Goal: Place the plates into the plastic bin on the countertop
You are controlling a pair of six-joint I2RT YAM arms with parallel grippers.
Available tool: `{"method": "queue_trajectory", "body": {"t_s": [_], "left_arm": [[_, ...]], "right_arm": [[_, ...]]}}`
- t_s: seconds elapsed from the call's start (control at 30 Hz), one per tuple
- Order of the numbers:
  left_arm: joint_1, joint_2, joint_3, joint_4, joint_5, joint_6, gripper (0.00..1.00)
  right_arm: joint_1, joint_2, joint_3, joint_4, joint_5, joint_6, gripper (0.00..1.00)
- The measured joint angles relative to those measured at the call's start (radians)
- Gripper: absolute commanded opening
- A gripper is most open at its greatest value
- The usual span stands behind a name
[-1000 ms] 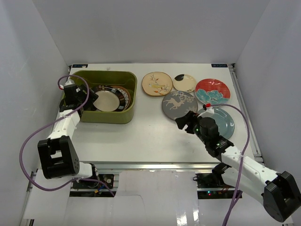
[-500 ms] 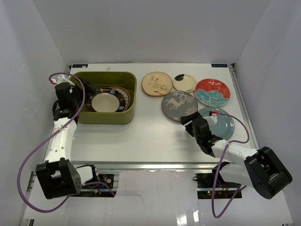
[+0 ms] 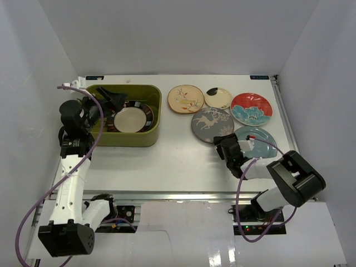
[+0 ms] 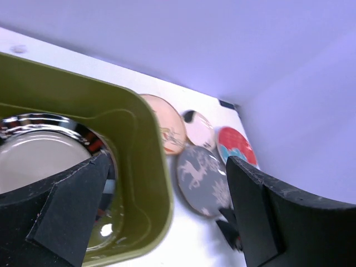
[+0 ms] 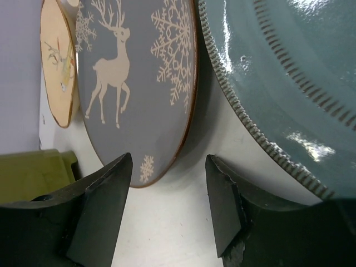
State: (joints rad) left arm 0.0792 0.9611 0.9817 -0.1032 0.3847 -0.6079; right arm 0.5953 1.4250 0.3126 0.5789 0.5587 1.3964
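The olive-green bin (image 3: 128,140) stands at the left of the countertop (image 3: 167,161) and holds a dark-rimmed plate (image 3: 129,118) lying on another plate. My left gripper (image 3: 113,108) is open and empty above the bin's left side; in the left wrist view (image 4: 167,222) its fingers frame the bin wall (image 4: 139,167). The cream bird (image 3: 185,98), small cream (image 3: 217,98), red-teal (image 3: 251,107), grey deer (image 3: 212,123) and pale blue (image 3: 258,143) plates lie on the right. My right gripper (image 3: 222,146) is open and low on the counter, at the deer plate's near edge (image 5: 133,72).
White walls close in the countertop on three sides. The deer plate and the pale blue plate (image 5: 289,72) lie close together with a narrow gap. The right arm's cable loops over the counter's front edge (image 3: 239,189).
My left gripper has risen out of the bin and stayed above it, leaving the plate inside. My right arm has folded down, lowering its open gripper to the counter at the deer plate's edge.
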Motion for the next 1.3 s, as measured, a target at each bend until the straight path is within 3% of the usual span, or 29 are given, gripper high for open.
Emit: {"method": "queue_trajectory", "body": {"t_s": [0.2,0.3,0.43,0.57,0.77,0.97,1.13,1.3], "left_arm": [[-0.091,-0.045,-0.049,0.003,0.153,0.033,0.98],[-0.146,-0.072,-0.074,-0.012,0.23,0.065,0.98],[-0.205,-0.135,-0.108,-0.021,0.32,0.114,0.98],[-0.245,-0.199,-0.152,-0.05,0.355,0.158,0.98],[-0.249,-0.217,-0.157,-0.078,0.346,0.181,0.98],[-0.249,-0.193,-0.119,-0.085,0.304,0.166,0.98],[-0.249,-0.196,-0.08,-0.088,0.261,0.139,0.98],[-0.249,-0.221,-0.076,-0.115,0.174,0.128,0.98]], "right_arm": [[-0.006,0.106,0.049,0.058,0.016,0.062,0.47],[-0.009,0.148,0.066,0.075,0.016,0.087,0.35],[-0.013,0.154,0.065,0.071,0.02,0.11,0.08],[-0.019,0.128,0.065,0.121,0.033,0.106,0.08],[0.02,0.011,0.028,0.047,0.027,0.029,0.08],[0.084,-0.279,0.023,-0.169,0.055,-0.149,0.08],[0.109,-0.528,0.032,-0.24,0.083,-0.355,0.08],[0.113,-0.525,0.204,-0.33,-0.026,-0.56,0.08]]}}
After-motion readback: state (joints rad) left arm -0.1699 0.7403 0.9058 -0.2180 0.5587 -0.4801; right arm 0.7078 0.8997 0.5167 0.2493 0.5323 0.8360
